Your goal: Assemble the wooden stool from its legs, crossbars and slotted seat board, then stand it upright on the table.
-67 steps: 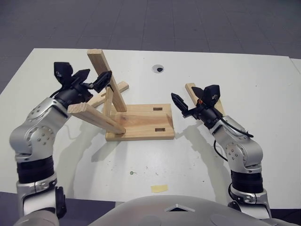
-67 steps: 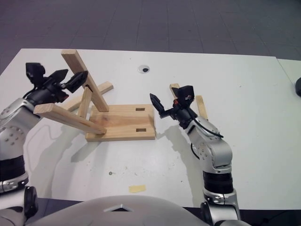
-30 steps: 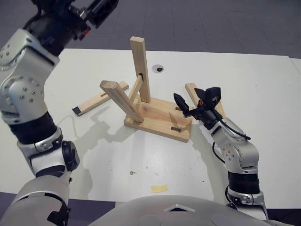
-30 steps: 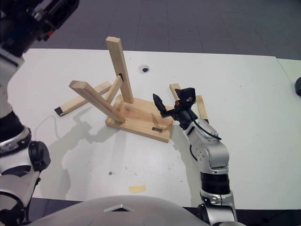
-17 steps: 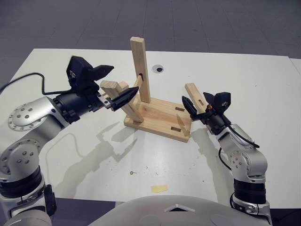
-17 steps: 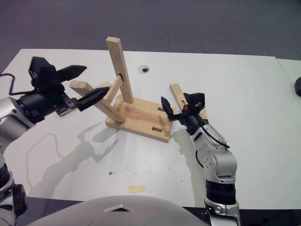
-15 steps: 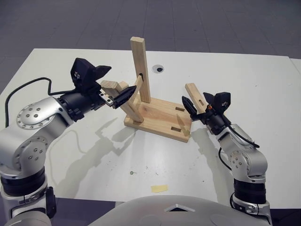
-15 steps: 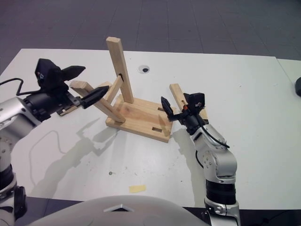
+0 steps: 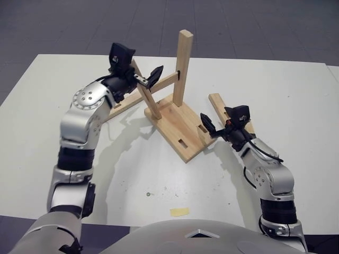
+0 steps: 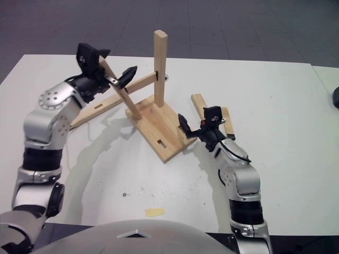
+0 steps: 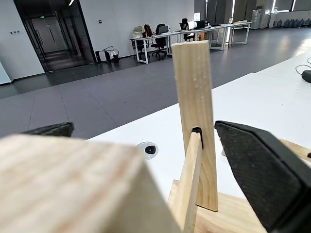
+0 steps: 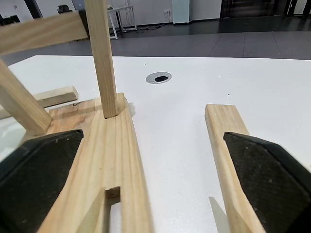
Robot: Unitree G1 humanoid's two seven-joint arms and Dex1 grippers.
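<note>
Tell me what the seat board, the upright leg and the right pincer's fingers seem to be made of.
Seat board: pale bare wood, probably pine; grain streaks, matte, no varnish sheen.
Upright leg: same light wood, grain running lengthwise.
Fingers of the right pincer: matte black, likely plastic or rubber; can't tell which.
</note>
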